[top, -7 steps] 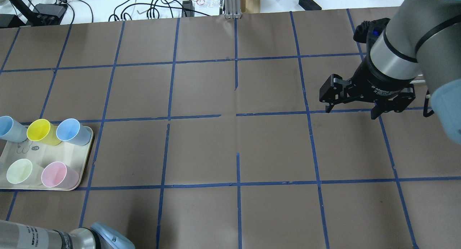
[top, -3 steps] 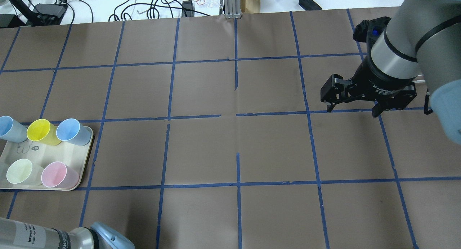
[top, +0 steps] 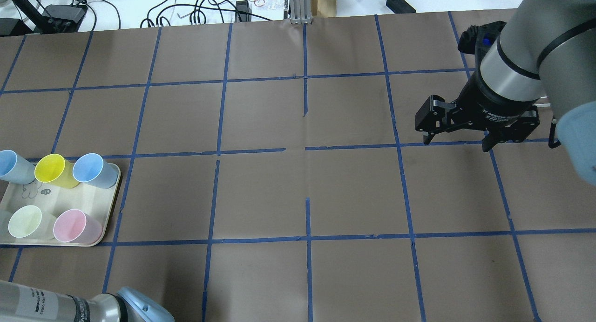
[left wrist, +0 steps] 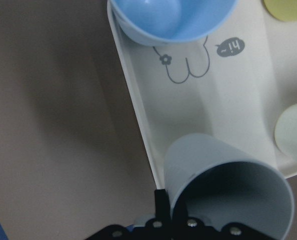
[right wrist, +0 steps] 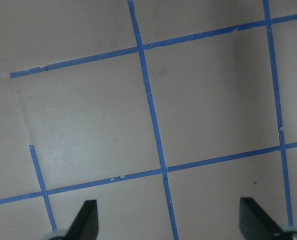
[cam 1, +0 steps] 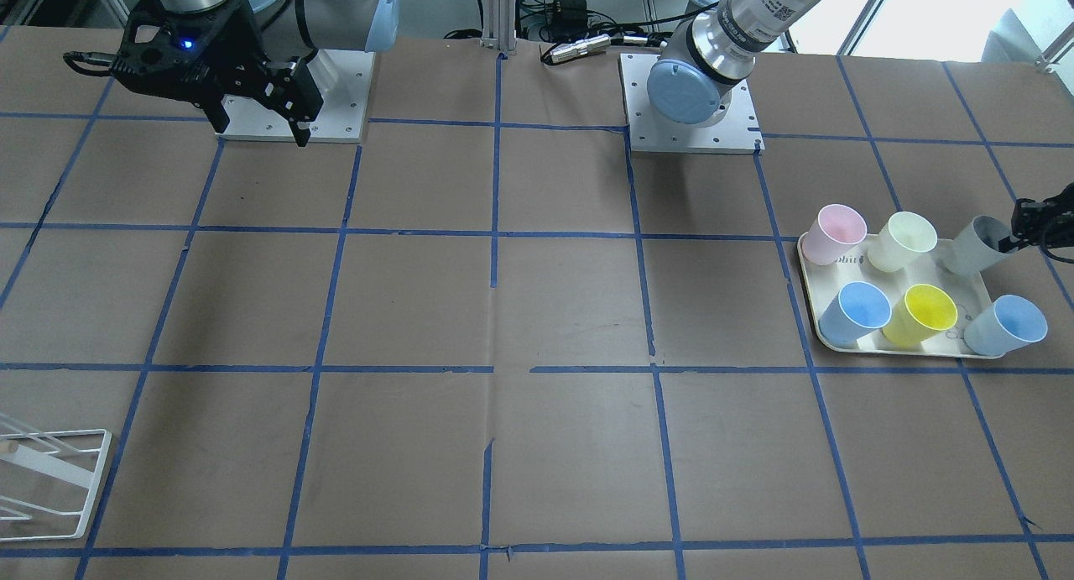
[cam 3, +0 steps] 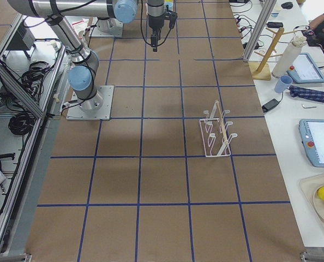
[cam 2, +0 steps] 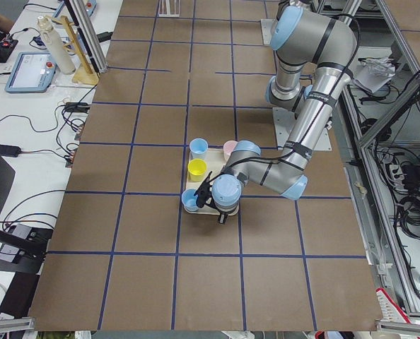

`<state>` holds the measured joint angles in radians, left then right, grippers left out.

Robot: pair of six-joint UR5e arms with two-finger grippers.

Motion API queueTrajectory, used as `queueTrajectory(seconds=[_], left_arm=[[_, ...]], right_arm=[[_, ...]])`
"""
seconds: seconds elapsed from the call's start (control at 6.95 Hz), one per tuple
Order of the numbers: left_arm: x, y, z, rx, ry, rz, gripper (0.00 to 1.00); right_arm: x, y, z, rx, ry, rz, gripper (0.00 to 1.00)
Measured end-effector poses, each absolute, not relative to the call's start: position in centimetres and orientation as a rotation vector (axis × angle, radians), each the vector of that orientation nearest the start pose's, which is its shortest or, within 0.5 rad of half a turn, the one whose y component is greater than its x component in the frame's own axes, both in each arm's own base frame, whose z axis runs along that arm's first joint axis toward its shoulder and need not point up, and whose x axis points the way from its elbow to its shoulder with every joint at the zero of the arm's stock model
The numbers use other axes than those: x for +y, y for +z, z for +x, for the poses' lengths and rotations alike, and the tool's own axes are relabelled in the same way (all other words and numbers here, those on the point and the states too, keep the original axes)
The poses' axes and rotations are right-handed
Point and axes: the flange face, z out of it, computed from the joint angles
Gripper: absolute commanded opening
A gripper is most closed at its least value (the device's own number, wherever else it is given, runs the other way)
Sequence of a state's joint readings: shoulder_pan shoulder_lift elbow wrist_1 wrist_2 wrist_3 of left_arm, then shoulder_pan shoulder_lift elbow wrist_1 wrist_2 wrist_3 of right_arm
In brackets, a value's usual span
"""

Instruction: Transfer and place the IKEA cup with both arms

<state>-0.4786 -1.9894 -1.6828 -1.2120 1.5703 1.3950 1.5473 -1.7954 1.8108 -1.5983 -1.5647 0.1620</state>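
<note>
Grey plastic, IKEA cup (cam 1: 973, 246): upright as far as can be told, at the 1 o'clock corner of the tray (left wrist: 223, 100) in the front-facing view; long axis vertical, mouth up.
Cup vs fingers: left gripper (cam 1: 1014, 234) reaches in from the cup's 3 o'clock in that view; wrist view shows one of the fingers (left wrist: 161, 210) pressed on the outer wall, the other lost in shadow inside the rim. Judged clamped on the wall.
Lift: not clear of the tray.
Nearer arm: left, by far.
Left arm (cam 2: 316, 106): folded low, wrist down over the tray.
Right gripper (top: 456, 144): at 3 o'clock of the overhead view, fingers wide apart, pointing down above bare counter (top: 302, 196), nothing held.
Gap: cup and right gripper well apart, most of the counter between.
Next, as judged: left gripper opens, leaving the cup on the tray.
</note>
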Motion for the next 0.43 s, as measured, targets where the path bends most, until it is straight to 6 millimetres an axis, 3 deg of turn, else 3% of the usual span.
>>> queueTrajectory(seconds=[0.14,0.29,0.43], left_arm=[[-39.12,23.56,46.45,3.267,0.092,0.498,0.0],[-39.11,23.45,46.43,3.268,0.093,0.5,0.08],[-39.11,23.37,46.43,3.269,0.094,0.5,0.24]], right_arm=[[-40.09,47.24,12.48,3.118,-0.018,0.278,1.0],[-40.05,47.28,12.49,3.117,-0.02,0.257,1.0],[-40.0,47.35,12.47,3.121,-0.023,0.228,1.0]])
